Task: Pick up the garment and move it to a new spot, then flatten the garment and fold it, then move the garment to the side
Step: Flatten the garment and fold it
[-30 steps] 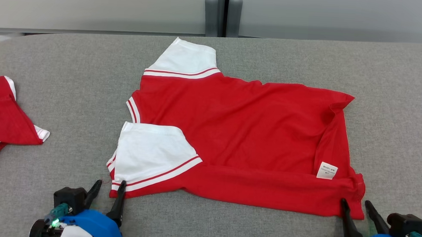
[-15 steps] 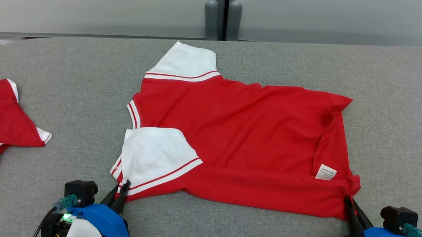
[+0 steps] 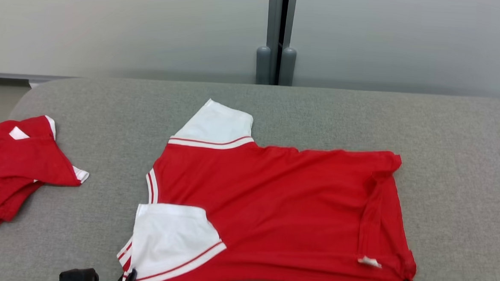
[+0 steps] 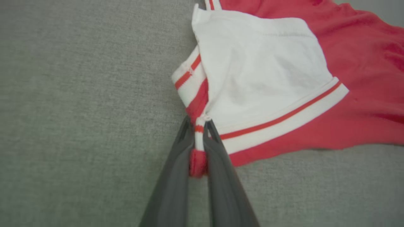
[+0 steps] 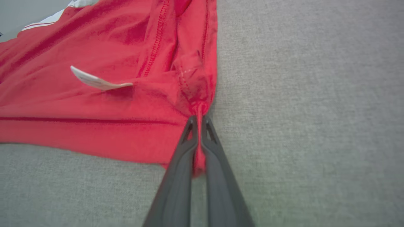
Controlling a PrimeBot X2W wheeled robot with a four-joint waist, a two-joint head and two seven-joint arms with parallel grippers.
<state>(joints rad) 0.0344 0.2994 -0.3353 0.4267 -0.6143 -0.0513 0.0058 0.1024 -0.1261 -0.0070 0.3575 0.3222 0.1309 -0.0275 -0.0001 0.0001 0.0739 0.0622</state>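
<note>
Fingers of left gripper [image 4: 198,125] pinch the garment [image 3: 272,210] at its striped sleeve cuff, those of right gripper [image 5: 199,121] clamp its hem corner.

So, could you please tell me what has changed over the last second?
Both grippers closed: the left gripper pinches the shirt at its near sleeve corner, the right gripper at its near hem corner. The head camera shifted. The shirt lies spread on the table as before; the other red garment stays at the left.
</note>
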